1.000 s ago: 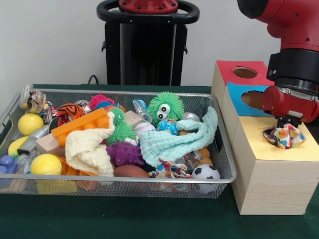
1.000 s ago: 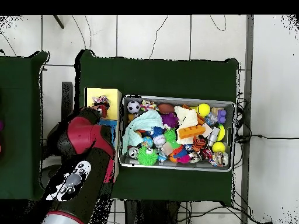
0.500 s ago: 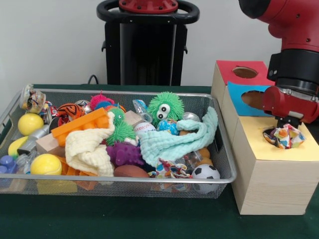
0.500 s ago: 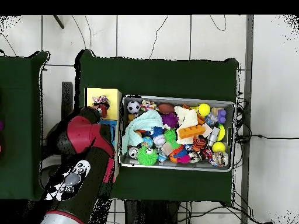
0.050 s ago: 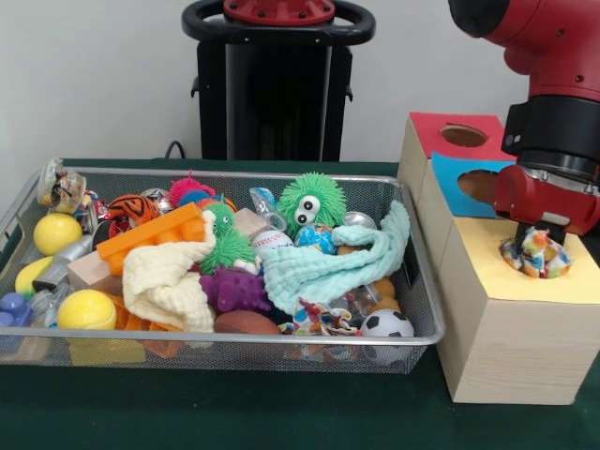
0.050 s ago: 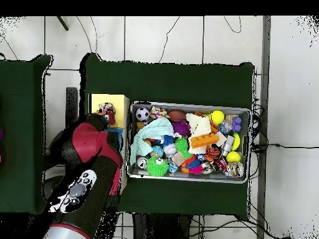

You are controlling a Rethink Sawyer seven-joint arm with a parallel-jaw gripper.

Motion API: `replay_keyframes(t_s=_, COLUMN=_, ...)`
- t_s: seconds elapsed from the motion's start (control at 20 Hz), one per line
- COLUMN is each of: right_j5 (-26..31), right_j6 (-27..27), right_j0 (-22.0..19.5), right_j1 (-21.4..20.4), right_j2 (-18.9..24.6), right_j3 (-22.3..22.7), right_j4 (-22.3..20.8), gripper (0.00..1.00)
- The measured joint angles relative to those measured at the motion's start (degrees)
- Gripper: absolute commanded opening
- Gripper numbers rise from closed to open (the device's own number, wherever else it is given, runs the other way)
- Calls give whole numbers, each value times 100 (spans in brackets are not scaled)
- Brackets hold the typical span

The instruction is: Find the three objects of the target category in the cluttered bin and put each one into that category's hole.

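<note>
Front view: jaws unreadable behind the patterned cloth (image 5: pixel 535 254) bunched at the yellow box's (image 5: pixel 487 253) hole.

No words, numbers or brand names can be read on anything here. The white patch (image 6: pixel 76 193) on the red robot arm (image 6: pixel 87 168) has dark marks on it, but they are too small to read. The small jar (image 5: pixel 61 186) at the corner of the wire bin (image 5: pixel 234 345) has colorful print, and it cannot be read either.
</note>
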Motion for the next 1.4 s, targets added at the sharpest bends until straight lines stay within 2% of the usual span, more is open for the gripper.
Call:
replay_keyframes(t_s=0.95, right_j5=31, right_j6=1, right_j0=-14, right_j1=5, right_j2=-4, right_j3=-12, right_j4=0, gripper=100)
replay_keyframes(t_s=1.0, right_j5=38, right_j6=0, right_j0=-13, right_j1=13, right_j2=-2, right_j3=-10, right_j4=-6, gripper=0)
replay_keyframes(t_s=1.4, right_j5=65, right_j6=1, right_j0=-11, right_j1=42, right_j2=-4, right_j3=-21, right_j4=-2, gripper=0)
